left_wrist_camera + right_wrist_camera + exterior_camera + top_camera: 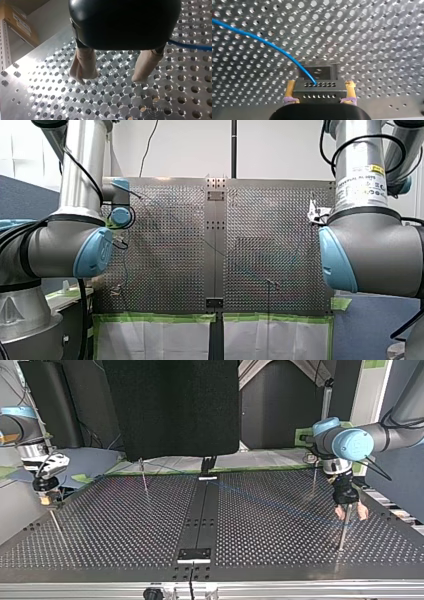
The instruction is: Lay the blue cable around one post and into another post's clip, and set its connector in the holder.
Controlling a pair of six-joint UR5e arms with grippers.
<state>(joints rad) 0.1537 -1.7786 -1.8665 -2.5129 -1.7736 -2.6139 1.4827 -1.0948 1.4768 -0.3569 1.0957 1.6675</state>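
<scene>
Perforated metal table (125, 525) before a black backdrop panel (175, 405). Left gripper (113, 75) spread and empty above the holes. Right gripper (320, 85) clasps the black connector (319, 91) of the blue cable (262, 41).

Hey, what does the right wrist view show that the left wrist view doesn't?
Only the right wrist view: my right hand closed on the black connector, with the blue cable running into it. Only the left wrist view: my left hand open, with nothing between its beige pads. Both: a stretch of the blue cable and the perforated table.
</scene>
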